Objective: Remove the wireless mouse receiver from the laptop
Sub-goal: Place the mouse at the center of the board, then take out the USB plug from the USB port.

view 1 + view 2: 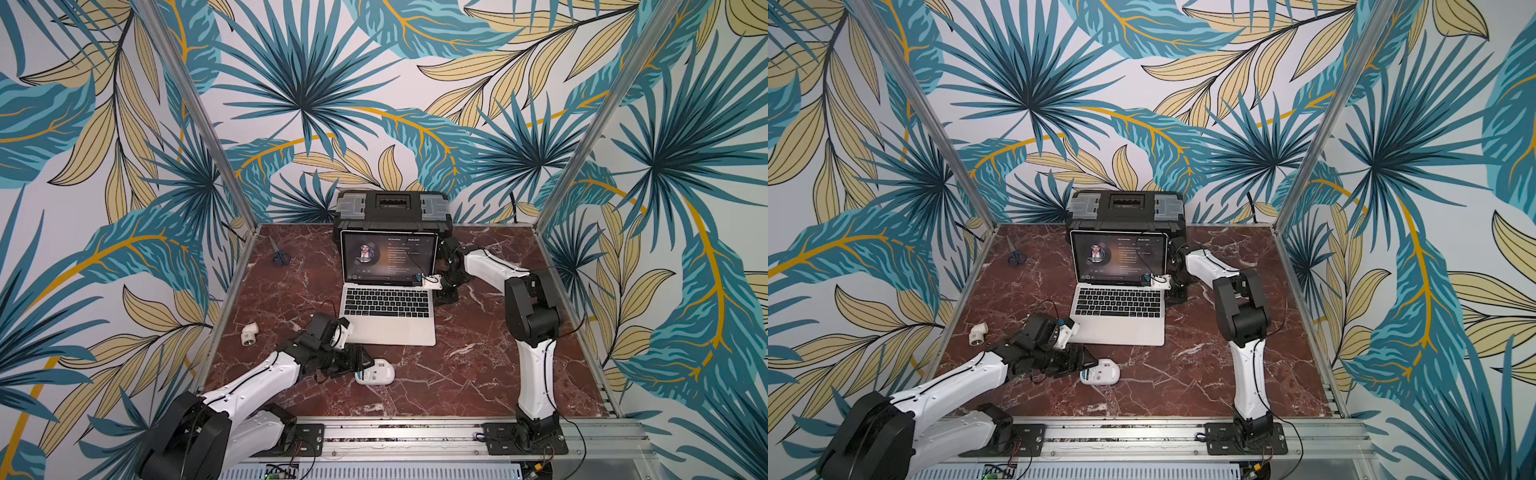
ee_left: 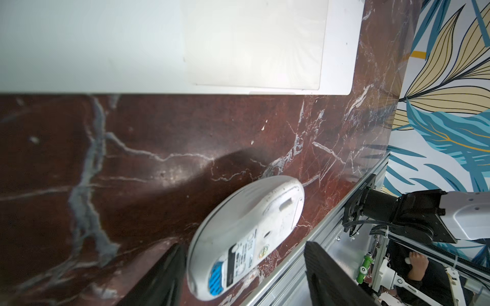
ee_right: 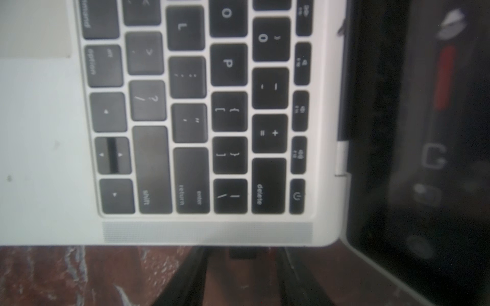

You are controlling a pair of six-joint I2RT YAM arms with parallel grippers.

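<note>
So the wireless mouse receiver [image 3: 242, 253] is a tiny black plastic stub plugged into the right edge of the slim silver laptop with black keys [image 1: 390, 324], back near the hinge and about level with the delete key. Only a short nub pokes out past the edge.

The right fingers [image 3: 192, 270] sit low on the red marble desk [image 1: 478, 365], one on each side of that nub. From the right wrist view there looks to be a sliver of gap on both sides, so I'd call them spread and not pinching it yet. The view is blurry, though.

The left fingers [image 2: 164, 278] are spread too, around the white oval wireless mouse [image 1: 376, 372]. It lies belly-up just in front of the laptop's front edge, and they're not gripping it.

Handling-wise, I'd guess the receiver weighs nothing, is stiff and smooth, and only port friction holds it. The grab spot is the two flat faces of the nub, right by the laptop's edge. Then pull straight out sideways, since any twist could lever the port. The laptop looks light enough to slide along with it.
</note>
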